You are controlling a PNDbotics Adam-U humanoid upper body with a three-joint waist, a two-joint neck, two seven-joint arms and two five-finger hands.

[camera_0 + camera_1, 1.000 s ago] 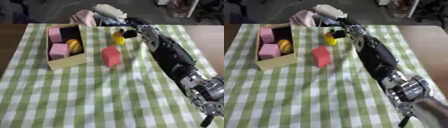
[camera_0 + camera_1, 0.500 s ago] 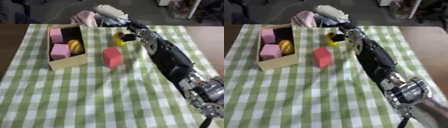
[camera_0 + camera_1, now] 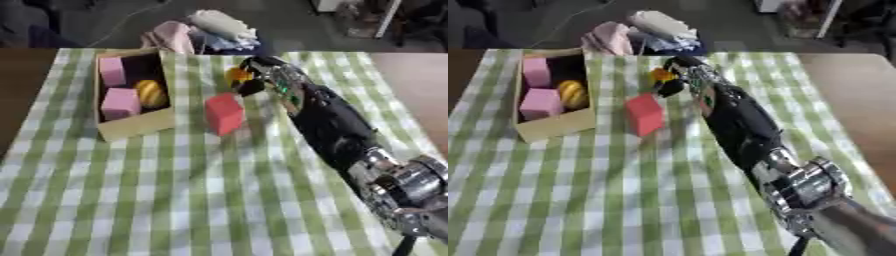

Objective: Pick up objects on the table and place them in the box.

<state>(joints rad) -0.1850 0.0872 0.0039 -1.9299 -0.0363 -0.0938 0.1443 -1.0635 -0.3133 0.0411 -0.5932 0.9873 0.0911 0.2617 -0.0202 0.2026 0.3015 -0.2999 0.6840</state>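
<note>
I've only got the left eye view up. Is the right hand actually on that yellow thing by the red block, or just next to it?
Observer: In the right eye view, the right hand has dark fingers curled against the yellow object, with one of them below it. It looks pinched, though I can't be certain.
Operator: Is the red block clear of the arm?
Observer: Yes. The right eye view shows a strip of checked cloth between the red block and the forearm, so they are apart.
Operator: And the left hand?
Observer: It shows in neither view.
</note>
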